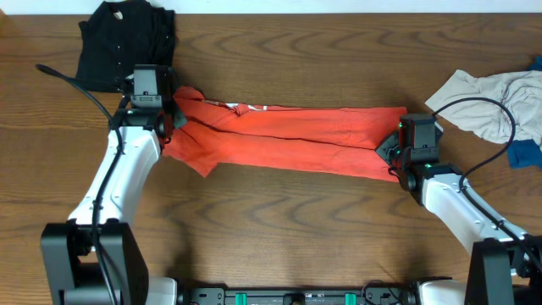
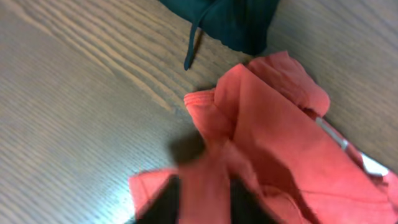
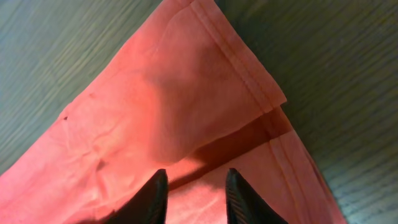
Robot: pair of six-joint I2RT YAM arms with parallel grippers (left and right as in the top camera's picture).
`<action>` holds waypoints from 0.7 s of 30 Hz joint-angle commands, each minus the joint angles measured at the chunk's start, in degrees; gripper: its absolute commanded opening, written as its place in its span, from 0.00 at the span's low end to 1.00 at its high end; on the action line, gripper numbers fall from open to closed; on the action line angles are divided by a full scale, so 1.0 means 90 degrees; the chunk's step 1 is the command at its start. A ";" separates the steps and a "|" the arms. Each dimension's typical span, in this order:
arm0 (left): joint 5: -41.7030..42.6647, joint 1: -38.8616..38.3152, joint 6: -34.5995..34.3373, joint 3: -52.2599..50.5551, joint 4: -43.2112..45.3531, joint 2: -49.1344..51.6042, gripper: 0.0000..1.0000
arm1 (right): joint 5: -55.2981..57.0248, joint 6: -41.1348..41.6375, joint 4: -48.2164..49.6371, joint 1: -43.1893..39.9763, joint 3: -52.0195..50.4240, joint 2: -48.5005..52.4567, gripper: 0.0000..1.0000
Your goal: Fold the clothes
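Wooden tabletop [image 1: 279, 229]: red-orange T-shirt [image 1: 288, 140] laid across the middle as a long band.
Black shirt [image 1: 118, 42] at far left; pale grey garment [image 1: 487, 102] and blue piece [image 1: 527, 152] at far right. Left gripper [image 2: 202, 208]: at the band's left end, cloth between jaws, grip unclear. Right gripper [image 3: 194, 193]: over the right end, jaws apart.

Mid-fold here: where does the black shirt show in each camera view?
Overhead: black shirt in the top left corner.
Left wrist: black shirt along the top edge, right of centre.
Right wrist: not in it.
Shared landmark: the red T-shirt, in all three.
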 commanded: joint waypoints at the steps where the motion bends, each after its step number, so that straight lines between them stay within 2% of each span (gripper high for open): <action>1: -0.0136 0.0044 0.0000 0.0075 0.0029 0.0301 0.45 | 0.0151 -0.0015 0.0049 -0.0012 0.0097 0.0061 0.39; 2: -0.0138 0.0044 0.0000 0.0075 0.0027 0.0362 0.61 | 0.0148 -0.0058 0.0056 -0.0012 0.0097 0.0061 0.42; 4: -0.0136 0.0044 0.0002 0.0075 0.0022 0.0474 0.82 | 0.0117 -0.0182 0.0066 -0.0010 0.0097 0.0061 0.47; 5: -0.0138 0.0044 0.0007 0.0075 0.0022 0.0525 0.91 | 0.0090 -0.0253 0.0066 -0.0010 0.0097 0.0061 0.47; 7: -0.0138 0.0044 0.0034 0.0075 0.0024 0.0549 1.00 | 0.0029 -0.0345 0.0066 -0.0007 0.0097 0.0061 0.50; 11: -0.0136 0.0044 0.0126 0.0078 -0.0032 0.0442 0.98 | -0.0148 -0.0517 0.0075 0.0000 0.0100 0.0061 0.54; 17: -0.0090 0.0044 0.0121 0.0078 -0.0690 0.0034 0.98 | -0.1088 -0.1248 0.0250 0.0029 0.0163 0.0053 0.58; 21: 0.0000 0.0044 0.0119 0.0075 -0.0833 0.0005 0.98 | -0.1622 -0.1948 0.0304 0.0262 0.0306 0.0049 0.68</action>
